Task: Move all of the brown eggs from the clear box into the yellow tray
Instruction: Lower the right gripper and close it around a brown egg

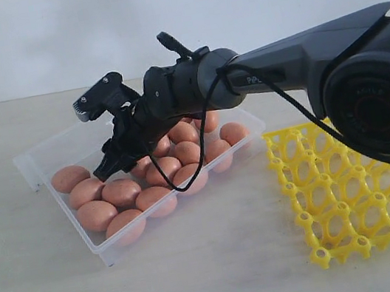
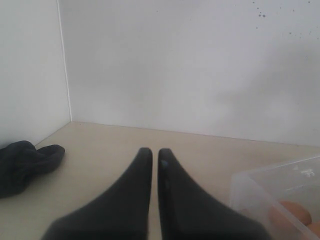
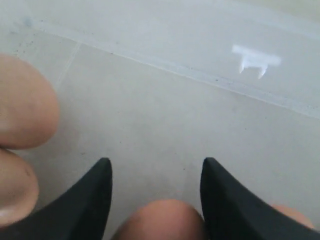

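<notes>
Over clear box (image 1: 33,162), right gripper (image 3: 156,162) low among brown eggs (image 1: 120,192); jaws apart, one egg (image 3: 160,220) between them, firm hold not visible. Left gripper (image 2: 151,150) almost closed, holding nothing. Yellow tray (image 1: 353,194) beside box.

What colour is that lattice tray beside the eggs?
The tray is bright yellow; exterior view shows it best.

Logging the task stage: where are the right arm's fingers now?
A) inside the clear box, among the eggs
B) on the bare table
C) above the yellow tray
A: the right fingers straddle a brown egg lying in the clear box, apart from the yellow tray.
</notes>
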Robot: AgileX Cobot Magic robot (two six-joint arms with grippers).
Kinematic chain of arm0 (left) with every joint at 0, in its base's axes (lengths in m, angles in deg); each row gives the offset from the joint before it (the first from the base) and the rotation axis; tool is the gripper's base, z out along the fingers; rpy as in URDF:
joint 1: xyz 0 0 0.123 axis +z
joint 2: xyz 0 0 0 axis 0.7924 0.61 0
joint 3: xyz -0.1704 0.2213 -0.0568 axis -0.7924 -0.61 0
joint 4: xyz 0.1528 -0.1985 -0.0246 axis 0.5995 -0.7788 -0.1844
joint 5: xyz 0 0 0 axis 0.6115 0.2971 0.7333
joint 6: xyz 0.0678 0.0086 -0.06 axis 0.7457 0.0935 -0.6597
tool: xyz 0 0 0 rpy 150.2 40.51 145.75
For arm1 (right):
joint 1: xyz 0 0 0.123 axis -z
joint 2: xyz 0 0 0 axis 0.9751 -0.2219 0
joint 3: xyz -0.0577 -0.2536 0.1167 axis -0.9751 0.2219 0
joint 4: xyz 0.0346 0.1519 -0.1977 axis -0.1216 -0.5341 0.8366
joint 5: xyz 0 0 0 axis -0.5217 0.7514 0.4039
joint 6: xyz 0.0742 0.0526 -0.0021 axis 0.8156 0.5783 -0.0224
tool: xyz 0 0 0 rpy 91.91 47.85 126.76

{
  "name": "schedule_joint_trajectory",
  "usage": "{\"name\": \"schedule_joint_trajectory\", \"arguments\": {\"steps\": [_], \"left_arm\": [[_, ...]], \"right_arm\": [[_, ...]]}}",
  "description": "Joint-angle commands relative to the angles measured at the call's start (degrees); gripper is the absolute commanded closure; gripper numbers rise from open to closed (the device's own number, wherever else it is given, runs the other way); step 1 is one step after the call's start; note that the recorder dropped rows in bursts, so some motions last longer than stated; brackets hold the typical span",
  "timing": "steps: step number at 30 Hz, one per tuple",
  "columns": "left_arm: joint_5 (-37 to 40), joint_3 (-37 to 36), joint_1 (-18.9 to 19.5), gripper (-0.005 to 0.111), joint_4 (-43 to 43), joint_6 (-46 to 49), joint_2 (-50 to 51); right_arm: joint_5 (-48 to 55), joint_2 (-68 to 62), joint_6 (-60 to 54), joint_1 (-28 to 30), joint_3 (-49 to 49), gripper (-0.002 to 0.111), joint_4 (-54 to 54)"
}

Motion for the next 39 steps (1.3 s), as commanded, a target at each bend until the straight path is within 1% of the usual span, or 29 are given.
{"name": "schedule_joint_trajectory", "arguments": {"steps": [1, 5, 7, 8, 9, 11, 12, 14, 15, 16, 22, 27, 32, 34, 38, 39], "left_arm": [[-0.8, 0.2, 0.0, 0.103, 0.0, 0.1, -0.2], [-0.8, 0.2, 0.0, 0.103, 0.0, 0.1, -0.2], [-0.8, 0.2, 0.0, 0.103, 0.0, 0.1, -0.2], [-1.0, 0.2, 0.0, 0.103, 0.0, 0.1, -0.2], [-1.0, 0.2, 0.0, 0.103, 0.0, 0.1, -0.2], [-0.9, 0.2, 0.0, 0.103, 0.0, 0.1, -0.2], [-0.9, 0.2, 0.0, 0.103, 0.0, 0.1, -0.2], [-0.9, 0.2, 0.0, 0.103, 0.0, 0.1, -0.2], [-0.9, 0.2, 0.0, 0.103, 0.0, 0.1, -0.2], [-0.9, 0.2, 0.0, 0.103, 0.0, 0.1, -0.2], [-0.9, 0.2, 0.0, 0.103, 0.0, 0.1, -0.2], [-0.9, 0.2, 0.0, 0.103, 0.0, 0.1, -0.2], [-0.9, 0.2, 0.0, 0.103, 0.0, 0.1, -0.2], [-0.9, 0.2, 0.0, 0.103, 0.0, 0.1, -0.2], [-0.9, 0.2, 0.0, 0.103, 0.0, 0.1, -0.2], [-0.9, 0.2, 0.0, 0.103, 0.0, 0.1, -0.2]], "right_arm": [[2.2, -0.1, 0.3, 0.0, -0.1, 0.063, 0.3], [2.9, 2.4, 0.6, 0.0, -0.1, 0.063, 0.8], [4.3, 4.8, 4.6, 0.1, -0.1, 0.063, 1.4], [6.9, 6.1, 9.4, 0.1, -0.1, 0.063, 2.1], [8.6, 6.6, 9.9, 0.1, -0.1, 0.063, 2.2], [15.9, 6.7, 10.0, 0.1, -0.1, 0.063, 5.6], [16.8, 6.4, 10.3, 0.1, -0.1, 0.063, 7.2], [17.4, 6.1, 12.9, 0.1, -0.1, 0.048, 11.8], [17.4, 6.1, 14.4, 0.1, -0.1, 0.037, 14.3], [17.4, 6.1, 15.2, 0.1, -0.1, 0.035, 14.7], [15.5, 5.9, 20.7, 0.1, -0.1, 0.035, 13.0], [15.2, 3.9, 20.7, 0.1, -0.1, 0.035, 8.4], [12.7, 2.3, 23.2, 0.1, -0.1, 0.036, 8.2], [11.8, 2.1, 24.6, 0.1, -0.1, 0.040, 8.2], [11.7, 2.1, 26.2, 0.1, -0.1, 0.057, 8.2], [11.5, 2.1, 26.2, 0.1, -0.1, 0.060, 8.2]]}}
